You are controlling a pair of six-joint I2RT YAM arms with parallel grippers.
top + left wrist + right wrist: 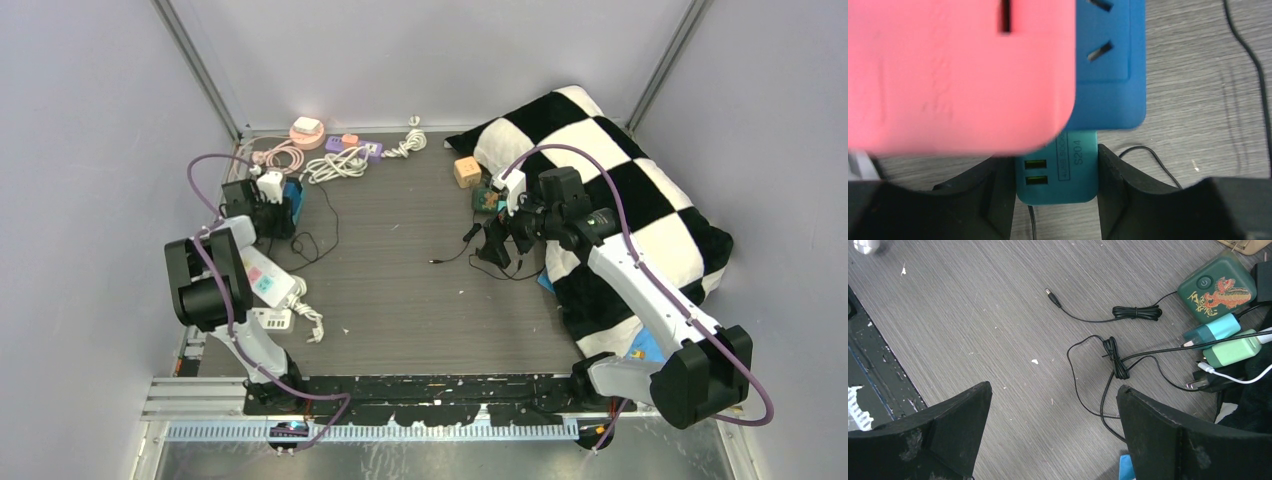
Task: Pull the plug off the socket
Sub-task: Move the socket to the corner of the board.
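Here, the left wrist view gives what the top view hides: the teal plug (1057,170), with two lit USB ports and the print "S204", shows at the end of the blue socket (1110,75). The left tool (1057,172) is clamped on it, with one black finger (998,200) pressed to each side of the teal body. A blurred pink block (958,75) fills the upper left of that view, in front of part of the socket. From above, only a sliver of the blue socket (293,203) shows at the far left of the bench (400,290), beside the left tool (268,215); the plug itself is covered by the arm. The right tool (493,245) hangs over the bench just beside the checkered pillow (640,210), well apart from the socket. Its own camera shows the right tool (1053,390) with fingers spread wide, holding nothing. Below it lie a thin black cable (1108,315) with a barrel tip, a green box with a dragon print (1217,287) and two small chargers (1223,340). The chargers are too small to tell apart in the top view.
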